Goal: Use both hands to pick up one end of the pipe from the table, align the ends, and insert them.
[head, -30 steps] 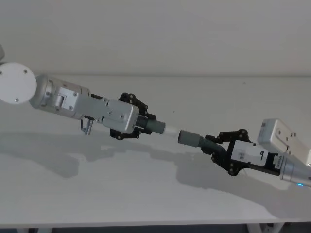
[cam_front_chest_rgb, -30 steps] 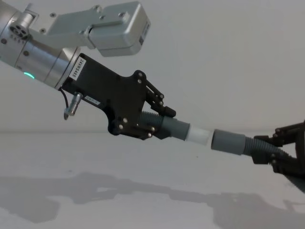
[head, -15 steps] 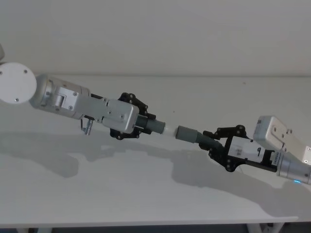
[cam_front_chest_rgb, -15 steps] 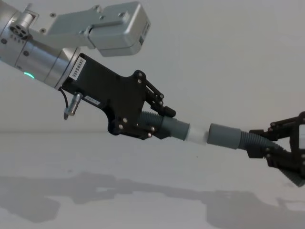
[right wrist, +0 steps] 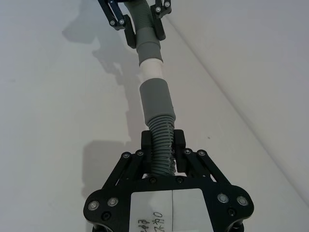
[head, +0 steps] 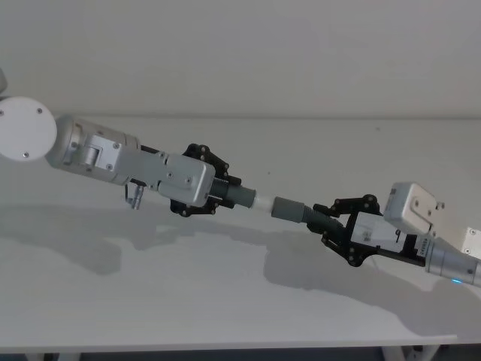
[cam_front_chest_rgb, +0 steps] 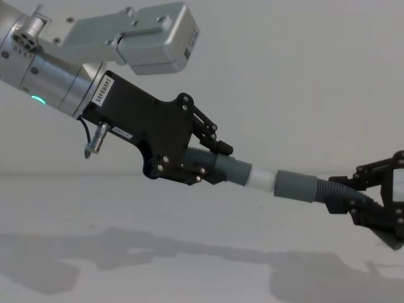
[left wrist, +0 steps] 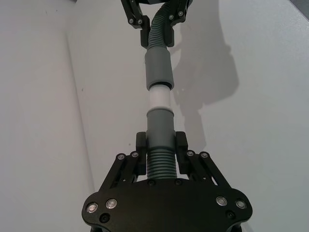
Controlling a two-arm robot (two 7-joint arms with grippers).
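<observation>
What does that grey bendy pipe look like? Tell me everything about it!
The pipe is two dark grey pieces, ribbed like a bendy straw, with smooth cuffs that look like plastic. The left claw grips one piece, which ends in a white tip. The right claw grips the other. Both are held up above the table, end to end in a line, the tip starting into the other cuff, white still showing.

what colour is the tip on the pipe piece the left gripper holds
White: a smooth white tip on the dark grey ribbed hose piece, clearest in the left wrist view.
</observation>
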